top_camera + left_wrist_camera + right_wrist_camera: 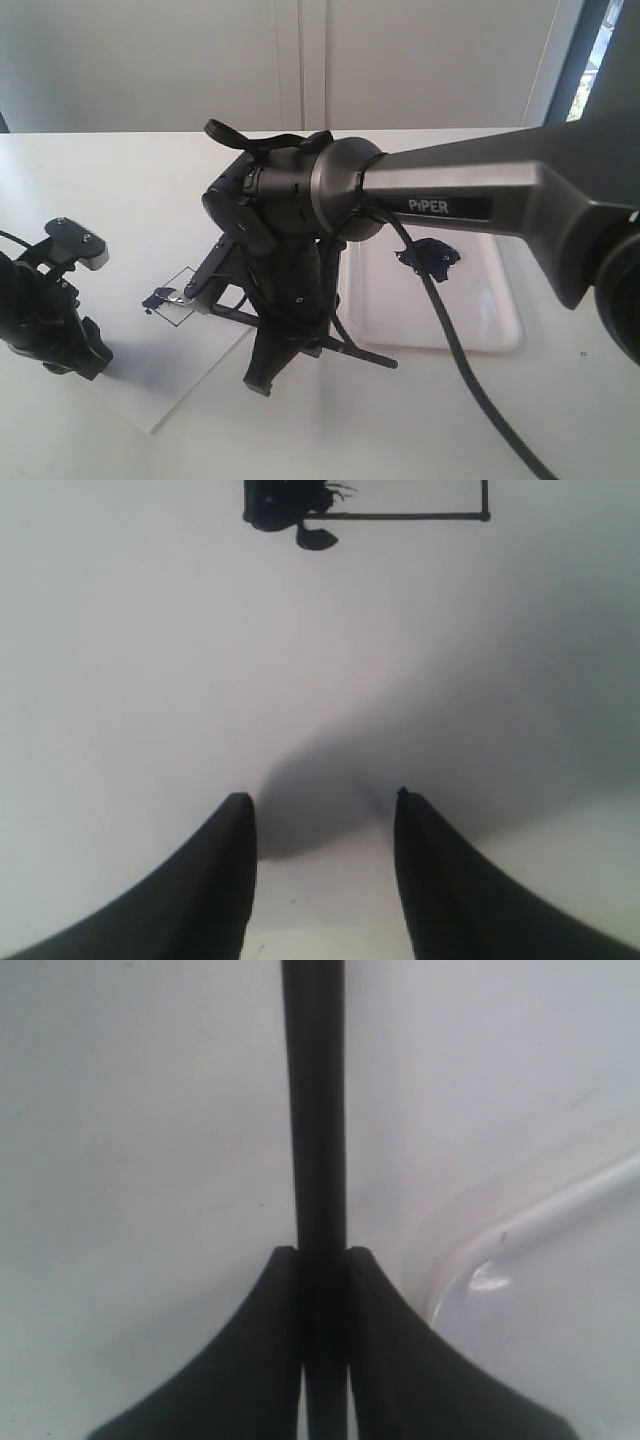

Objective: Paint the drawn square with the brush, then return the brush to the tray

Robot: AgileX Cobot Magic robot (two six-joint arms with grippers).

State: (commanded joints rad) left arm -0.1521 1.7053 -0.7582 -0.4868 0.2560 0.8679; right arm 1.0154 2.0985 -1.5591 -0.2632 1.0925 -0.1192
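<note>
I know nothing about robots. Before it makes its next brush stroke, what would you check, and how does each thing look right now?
1. Grip: ok. The right gripper is shut on the brush handle.
2. Bristles at the drawn square: ok, they sit at one of its corners.
3. Square filled in: not ok, only a dark dab at that corner.
4. Left gripper out of the way: ok, open and apart from the brush.
5. Paint left on the bristles: cannot tell.
6. Tray ready for the return: ok, beside the paper sheet, with a paint blob in it.

Two tools (322, 795) (322, 1250), one brush (365, 354), one tray (470, 300), one sheet (150, 390), one drawn square (400, 498).
</note>
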